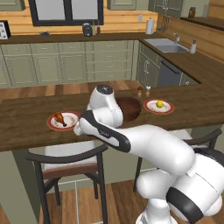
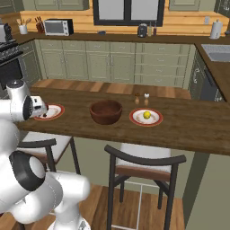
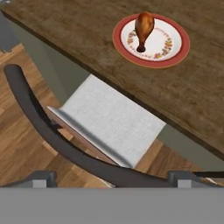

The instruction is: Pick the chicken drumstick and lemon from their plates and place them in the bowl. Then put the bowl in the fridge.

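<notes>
From the hand view, the chicken drumstick lies on its plate at about one o'clock from the wide-open, empty gripper (still short of the counter edge), its long axis running twelve-to-six

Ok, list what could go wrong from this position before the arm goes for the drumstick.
1. The open gripper hangs over the chair, short of the counter; a low approach could clip the chair back or counter edge.
2. The chicken drumstick is rounded and tapered on its plate; the fingers may slip off or push it across the plate.
3. The bowl sits between the two plates, so a swing might bump it.
</notes>
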{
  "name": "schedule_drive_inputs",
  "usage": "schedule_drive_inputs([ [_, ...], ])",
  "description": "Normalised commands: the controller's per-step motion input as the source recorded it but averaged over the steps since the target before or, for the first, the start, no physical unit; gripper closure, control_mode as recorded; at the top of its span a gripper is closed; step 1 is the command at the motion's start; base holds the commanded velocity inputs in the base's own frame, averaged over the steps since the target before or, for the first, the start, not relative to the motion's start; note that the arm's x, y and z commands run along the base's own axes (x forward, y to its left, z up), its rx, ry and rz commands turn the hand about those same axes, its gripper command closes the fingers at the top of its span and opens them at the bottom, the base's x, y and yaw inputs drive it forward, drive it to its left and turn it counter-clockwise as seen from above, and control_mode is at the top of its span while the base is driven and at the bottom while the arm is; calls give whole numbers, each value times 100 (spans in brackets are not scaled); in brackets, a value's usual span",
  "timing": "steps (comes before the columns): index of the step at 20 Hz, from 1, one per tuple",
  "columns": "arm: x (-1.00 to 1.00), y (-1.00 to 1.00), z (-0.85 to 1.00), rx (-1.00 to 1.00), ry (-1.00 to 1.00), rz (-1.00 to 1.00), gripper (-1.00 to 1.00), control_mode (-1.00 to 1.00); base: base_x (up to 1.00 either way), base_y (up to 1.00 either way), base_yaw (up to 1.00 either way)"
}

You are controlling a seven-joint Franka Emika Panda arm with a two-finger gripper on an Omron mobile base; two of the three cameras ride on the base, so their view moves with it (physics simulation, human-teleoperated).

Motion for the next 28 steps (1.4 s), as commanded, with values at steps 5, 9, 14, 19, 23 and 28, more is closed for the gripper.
schedule_drive_inputs([
  [5,71,32,-8,1,0,0,-100,-100,0,0,0],
  [9,64,17,3,0,13,0,-100,-100,0,0,0],
  [14,51,35,-5,-2,4,0,-100,-100,0,0,0],
  [19,46,34,-28,-4,0,0,-100,-100,0,0,0],
  [23,58,10,-35,0,3,0,-100,-100,0,0,0],
  [28,27,0,-22,0,6,0,-100,-100,0,0,0],
])
